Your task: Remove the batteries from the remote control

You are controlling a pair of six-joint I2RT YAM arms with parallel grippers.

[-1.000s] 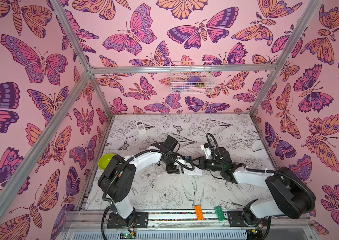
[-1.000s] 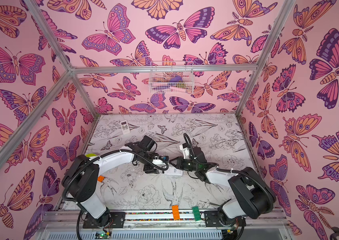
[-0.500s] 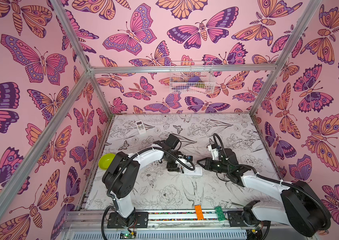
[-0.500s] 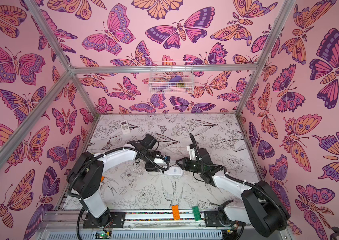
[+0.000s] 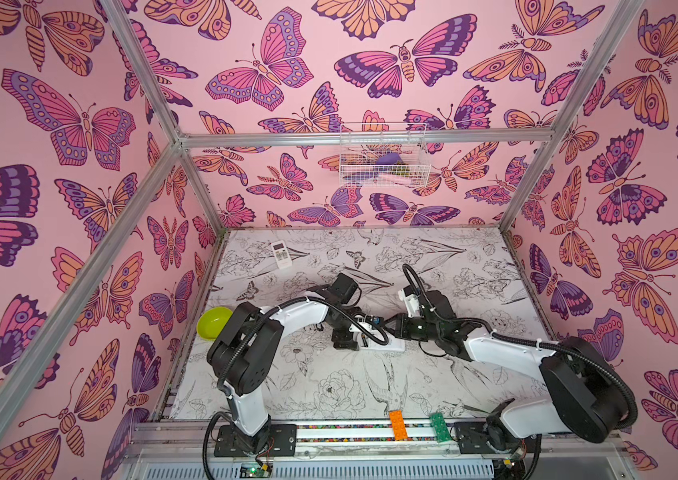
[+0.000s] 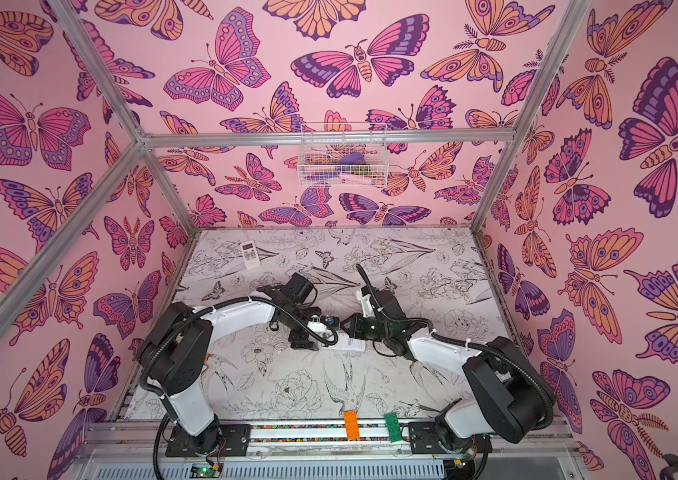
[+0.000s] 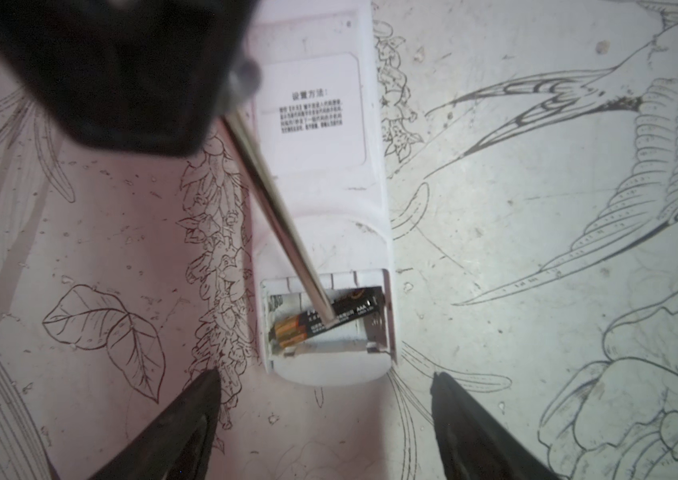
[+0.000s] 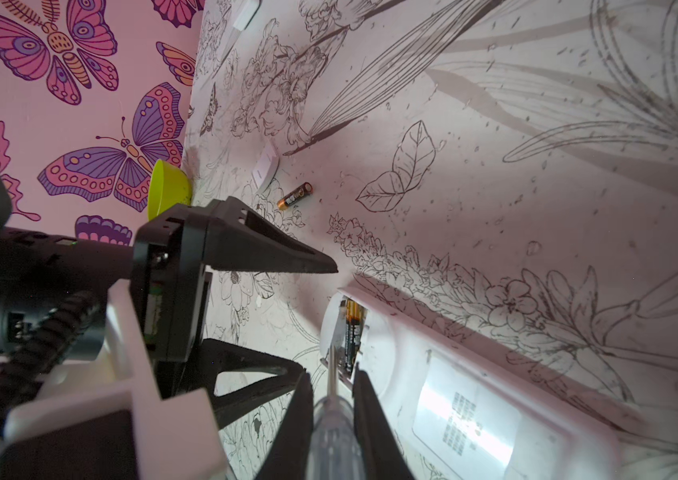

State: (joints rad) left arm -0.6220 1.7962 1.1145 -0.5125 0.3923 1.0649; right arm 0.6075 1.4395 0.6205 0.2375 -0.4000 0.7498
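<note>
Battery in the remote: a black and orange battery (image 7: 325,318) sits crooked in the open slot at the end of the remote (image 7: 320,124). It also shows in the right wrist view (image 8: 352,332). The slot is dim, so I cannot tell if another one lies under it.
Loose battery: one more battery (image 8: 295,196) lies flat on the table (image 8: 537,187), well apart from the remote.
Remote: white, lying face down near the middle of the table, seen in both top views (image 5: 387,345) (image 6: 350,344).
Screwdriver: its thin metal rod (image 7: 279,216) slants down into the slot and the tip touches the battery there.
Right gripper: it (image 8: 331,378) squeezes the clear handle of the screwdriver (image 8: 331,432).
Left gripper: it (image 7: 324,374) is spread wide and holds nothing. One finger is on each side of the remote's slot end, not touching it.
White flat piece: a small one (image 8: 266,168) lies near the loose battery.
Green bowl: it (image 5: 213,323) sits by the left wall.
Second remote: another white one (image 5: 281,254) lies far back on the left.
</note>
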